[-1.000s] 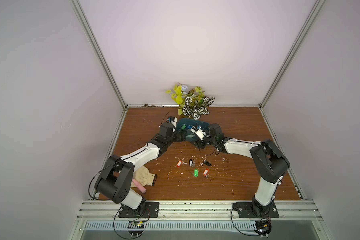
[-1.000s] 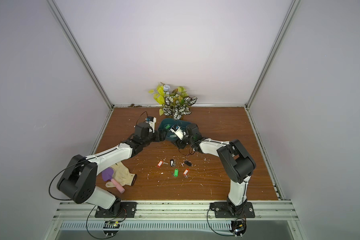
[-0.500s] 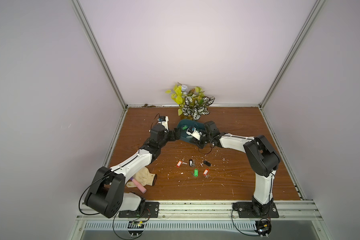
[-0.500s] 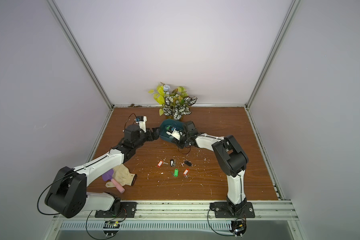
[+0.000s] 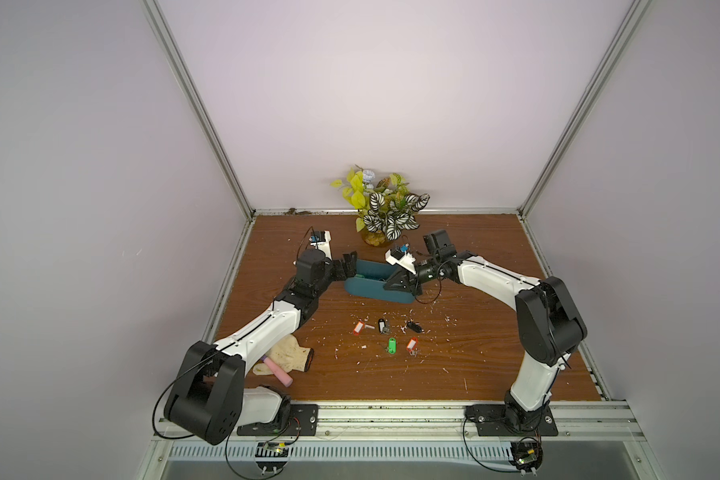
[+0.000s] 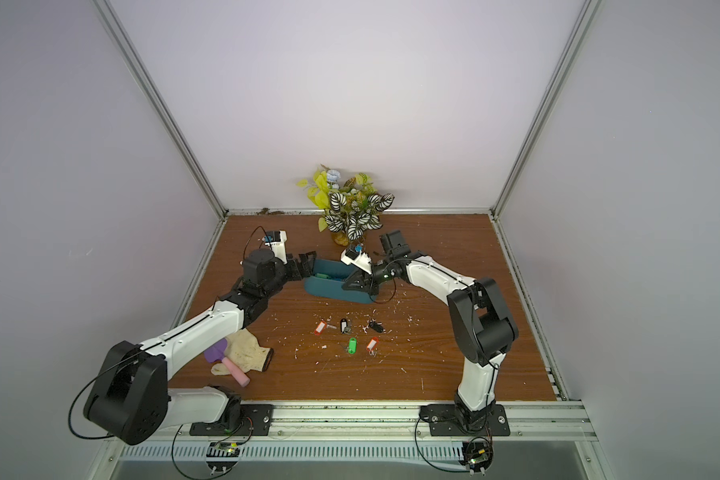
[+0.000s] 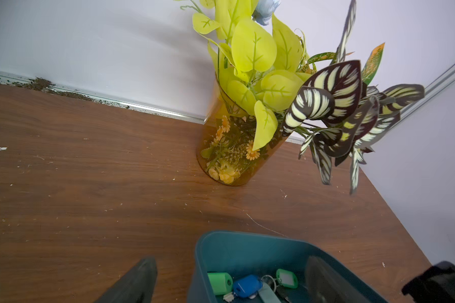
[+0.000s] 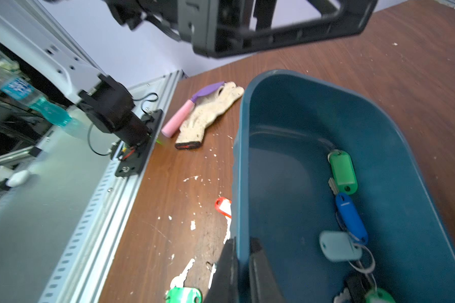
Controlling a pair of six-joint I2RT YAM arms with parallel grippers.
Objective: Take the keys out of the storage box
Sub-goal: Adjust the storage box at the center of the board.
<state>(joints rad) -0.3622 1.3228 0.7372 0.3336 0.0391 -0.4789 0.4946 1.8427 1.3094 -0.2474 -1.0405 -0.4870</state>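
Just white label inserts (image 8: 225,209) on orange-red keys (image 5: 358,327) beside storage box (image 5: 371,293).

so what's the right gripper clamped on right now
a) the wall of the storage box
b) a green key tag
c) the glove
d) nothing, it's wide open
a: in the right wrist view the right gripper has one finger outside and one inside the storage box, shut on its wall.
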